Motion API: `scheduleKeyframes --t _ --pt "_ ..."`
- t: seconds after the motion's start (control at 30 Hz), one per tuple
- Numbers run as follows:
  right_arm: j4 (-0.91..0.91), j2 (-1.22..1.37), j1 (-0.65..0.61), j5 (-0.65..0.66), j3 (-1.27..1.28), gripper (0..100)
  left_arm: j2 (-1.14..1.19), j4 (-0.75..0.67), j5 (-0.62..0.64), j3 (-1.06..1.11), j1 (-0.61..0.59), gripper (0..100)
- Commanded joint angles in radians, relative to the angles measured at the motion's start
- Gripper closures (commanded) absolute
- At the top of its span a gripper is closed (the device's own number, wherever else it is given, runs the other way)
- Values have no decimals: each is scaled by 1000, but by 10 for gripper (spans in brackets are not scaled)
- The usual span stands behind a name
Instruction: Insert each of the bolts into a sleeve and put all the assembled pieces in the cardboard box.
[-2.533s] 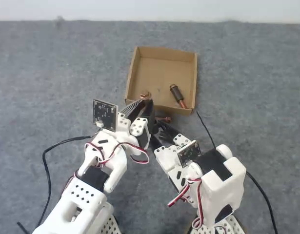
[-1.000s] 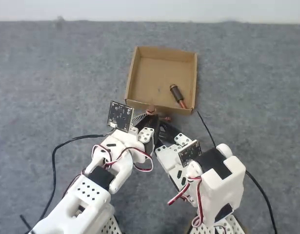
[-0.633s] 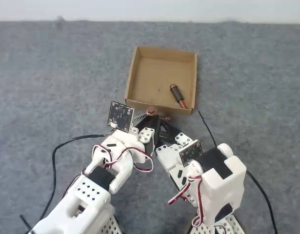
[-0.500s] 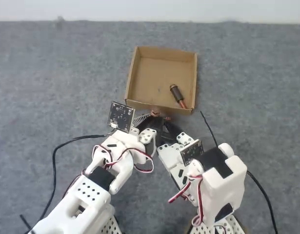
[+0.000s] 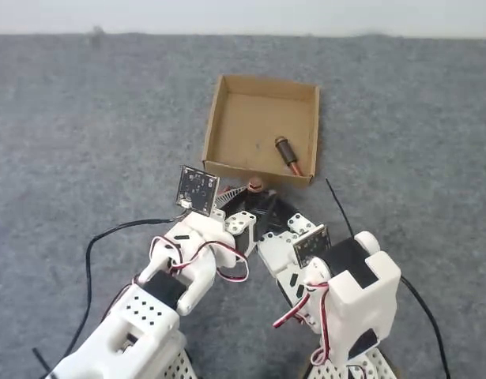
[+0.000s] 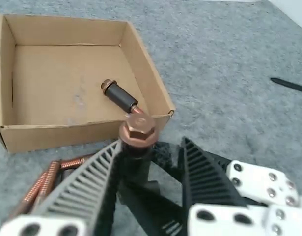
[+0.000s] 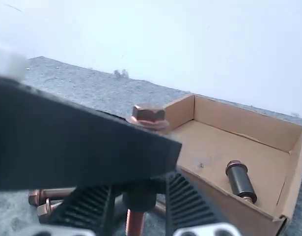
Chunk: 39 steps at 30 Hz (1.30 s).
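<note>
The two arms stand side by side at the near edge of the grey carpet (image 5: pixel 84 118), and their grippers meet just short of the box.

Right gripper (image 7: pixel 140 189): the fingers are narrow and close on either side of a black sleeve (image 7: pixel 140 197), holding it upright above the carpet.

A copper bolt (image 6: pixel 137 129) sits in the sleeve. Its hex head rests on the sleeve's top end, and the shank tip shows below the sleeve in the right wrist view.

Left gripper (image 6: pixel 153 152): the fingers are partly open. One ribbed finger (image 6: pixel 89 179) lies against the side of the sleeve; the other stands apart from it.

Loose bolts (image 6: pixel 40 184): at least two lie on the carpet, beside the grippers and just before the near wall of the box.

Box (image 5: pixel 266 83): open cardboard, set flat on the carpet just beyond the held sleeve.

Assembled piece (image 5: pixel 288 155): one dark sleeve with its bolt in place lies on the box floor near the corner of the near wall and a side wall.

A pale wall (image 5: pixel 243 16) borders the far edge of the carpet.
</note>
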Motion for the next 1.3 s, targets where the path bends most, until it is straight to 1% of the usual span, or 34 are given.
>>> scheduleKeyframes --t 0.0,0.1,0.2,0.33,0.47,0.5,0.57,0.77,0.87,0.93,1.1,1.2,1.27 --pt "-30 -15 19 -3 -3 992 -43 0 -6 -27 -32 830" --pt "-30 -15 19 -3 -3 992 -43 0 -6 -41 -71 830" --pt "-28 -15 19 -3 -5 992 -44 37 -5 -51 -40 830" --pt "-28 -15 19 -3 -5 992 -44 140 -2 -111 -17 830" --pt "-28 -15 19 -3 -5 992 -78 164 -2 -130 -18 830" --pt "-28 -15 19 -3 -5 992 -107 172 -2 -128 -18 831" --pt "-27 -15 19 -3 -8 992 -192 244 -2 -133 -11 833" --pt "-22 -8 30 -3 -23 992 -548 445 -2 -131 -20 833" --pt "-22 -8 28 -3 -20 992 -671 497 -2 -128 -74 833" --pt "-22 -12 28 -3 -18 992 -701 499 -2 -120 -146 833" --pt "-22 -13 28 -3 -12 992 -698 506 -2 -116 -321 834" --pt "-22 -15 27 -3 -2 992 -703 522 -2 -84 -382 836" --pt "-22 -15 27 -3 -2 992 -703 559 -2 -70 -407 870"
